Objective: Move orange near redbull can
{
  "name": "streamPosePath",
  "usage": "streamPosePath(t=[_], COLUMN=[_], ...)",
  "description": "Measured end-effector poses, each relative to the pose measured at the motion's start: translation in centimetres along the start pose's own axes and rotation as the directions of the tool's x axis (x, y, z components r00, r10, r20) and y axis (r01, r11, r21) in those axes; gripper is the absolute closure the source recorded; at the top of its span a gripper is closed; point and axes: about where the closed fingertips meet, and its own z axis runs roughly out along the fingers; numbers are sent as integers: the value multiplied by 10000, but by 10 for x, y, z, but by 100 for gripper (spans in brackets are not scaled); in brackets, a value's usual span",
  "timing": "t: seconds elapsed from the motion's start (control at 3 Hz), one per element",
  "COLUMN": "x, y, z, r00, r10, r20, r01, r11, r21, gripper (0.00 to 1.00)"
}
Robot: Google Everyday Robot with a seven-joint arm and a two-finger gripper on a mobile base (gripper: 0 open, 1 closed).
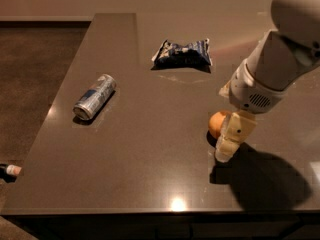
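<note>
Orange sits on the desk, partly hidden behind my claw, well apart from the redbull can lying sideways. My claw is open and does not grip it.

No legible text. Markings on the redbull can, left, and the snack bag, far centre, cannot be read. Gripper is right, just beside the orange.
</note>
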Motion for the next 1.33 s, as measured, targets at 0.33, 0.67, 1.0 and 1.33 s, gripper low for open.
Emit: streamPosePath(t=[0.33,0.67,1.0,1.33], x=[-3,-1,0,-15], y=[-4,-16,-22,-25], z=[21,28,22,15], r00=[9998,9989,9987,9996], r10=[170,449,486,255], r20=[66,133,124,154], r01=[-169,-451,-490,-257], r11=[9998,9989,9982,9996], r21=[-121,153,353,137], gripper=[0,26,49,72])
